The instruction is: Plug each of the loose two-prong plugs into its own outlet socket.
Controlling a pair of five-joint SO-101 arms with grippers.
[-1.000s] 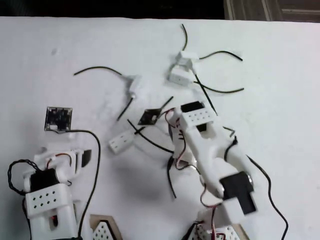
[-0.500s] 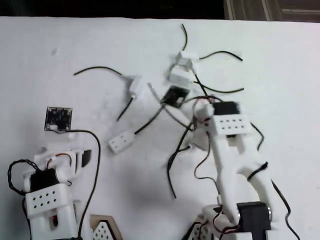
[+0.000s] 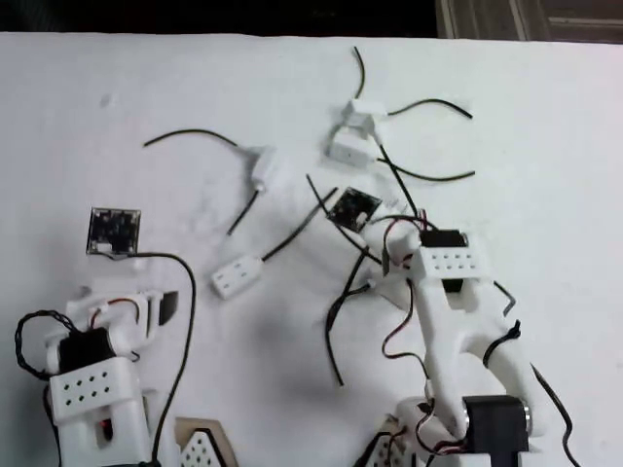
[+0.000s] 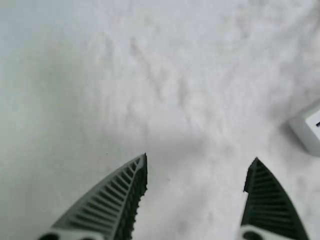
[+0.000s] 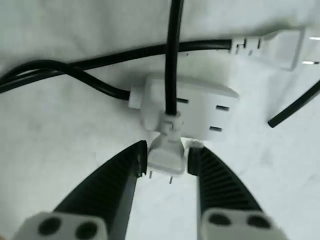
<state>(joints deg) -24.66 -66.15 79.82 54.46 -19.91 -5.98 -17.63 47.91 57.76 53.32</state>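
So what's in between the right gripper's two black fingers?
A white two-prong plug, pinched between the right gripper's fingers, prongs pointing away from the white outlet block behind it. The right wrist view shows this.

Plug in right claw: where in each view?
High: hidden beneath the right arm.
Left wrist: not in it.
Right wrist: plug pinched in the right claw, over the outlet block.
Shared landmark: that block, likely the white piece by the arm in high.

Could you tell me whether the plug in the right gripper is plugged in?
Out: the plug in the right gripper shows both prongs bare, not in the outlet block.
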